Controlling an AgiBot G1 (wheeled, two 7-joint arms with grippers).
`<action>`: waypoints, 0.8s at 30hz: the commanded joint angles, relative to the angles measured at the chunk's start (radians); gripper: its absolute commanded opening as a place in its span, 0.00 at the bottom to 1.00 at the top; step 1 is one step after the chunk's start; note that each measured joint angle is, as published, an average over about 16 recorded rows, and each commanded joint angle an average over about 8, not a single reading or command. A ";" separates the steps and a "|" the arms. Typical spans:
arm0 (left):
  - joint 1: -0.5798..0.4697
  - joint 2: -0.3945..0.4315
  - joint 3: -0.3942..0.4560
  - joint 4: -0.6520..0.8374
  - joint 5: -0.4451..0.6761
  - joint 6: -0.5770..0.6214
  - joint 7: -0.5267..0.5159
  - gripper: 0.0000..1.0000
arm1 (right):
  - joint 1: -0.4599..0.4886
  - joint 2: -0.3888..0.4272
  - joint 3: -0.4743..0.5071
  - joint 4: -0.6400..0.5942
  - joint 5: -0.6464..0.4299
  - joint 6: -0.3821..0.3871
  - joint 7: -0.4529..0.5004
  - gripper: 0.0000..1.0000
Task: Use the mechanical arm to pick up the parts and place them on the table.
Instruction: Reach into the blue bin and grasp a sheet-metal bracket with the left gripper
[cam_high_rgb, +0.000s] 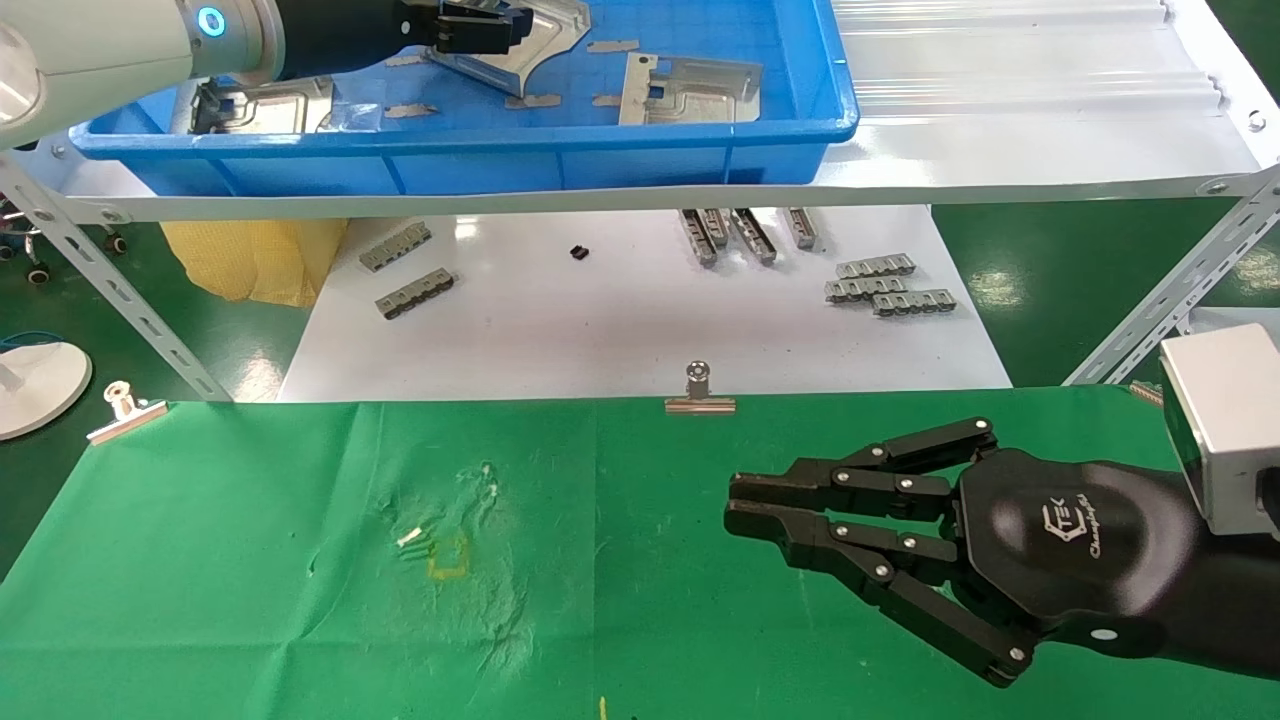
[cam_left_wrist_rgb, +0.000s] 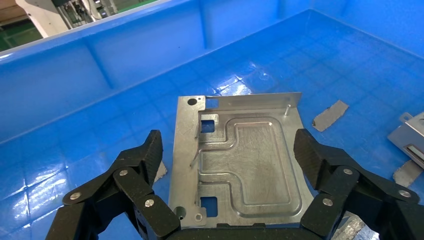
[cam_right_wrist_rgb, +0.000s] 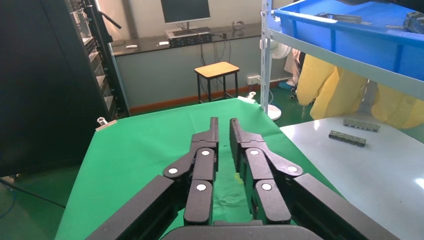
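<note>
In the left wrist view my left gripper (cam_left_wrist_rgb: 231, 150) is open inside the blue tray (cam_left_wrist_rgb: 100, 65). Its fingers (cam_left_wrist_rgb: 150, 155) stand on either side of a silver-grey part (cam_left_wrist_rgb: 250, 165) lying flat on the tray floor, close to its edges and not clamping it. The head view puts this gripper (cam_high_rgb: 510, 28) near the middle of the tray, over a part (cam_high_rgb: 545, 35). Two more parts (cam_high_rgb: 695, 90) (cam_high_rgb: 265, 105) lie in the tray. My right gripper (cam_high_rgb: 730, 505) (cam_right_wrist_rgb: 223, 125) hovers shut and empty over the green table (cam_high_rgb: 250, 560).
The blue tray (cam_high_rgb: 500, 160) sits on a raised white shelf with slanted metal struts (cam_high_rgb: 110, 290) (cam_high_rgb: 1170, 300). Below it a white board (cam_high_rgb: 600, 320) carries small grey slotted strips (cam_high_rgb: 890, 285) (cam_high_rgb: 415, 295). Binder clips (cam_high_rgb: 700, 388) (cam_high_rgb: 125, 410) hold the cloth's far edge.
</note>
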 joint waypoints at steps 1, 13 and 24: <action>-0.003 0.007 0.001 0.009 0.001 -0.004 -0.009 0.00 | 0.000 0.000 0.000 0.000 0.000 0.000 0.000 1.00; 0.009 0.010 0.011 0.005 0.012 -0.064 -0.028 0.00 | 0.000 0.000 0.000 0.000 0.000 0.000 0.000 1.00; 0.002 0.016 0.024 -0.013 0.027 -0.050 -0.044 0.00 | 0.000 0.000 0.000 0.000 0.000 0.000 0.000 1.00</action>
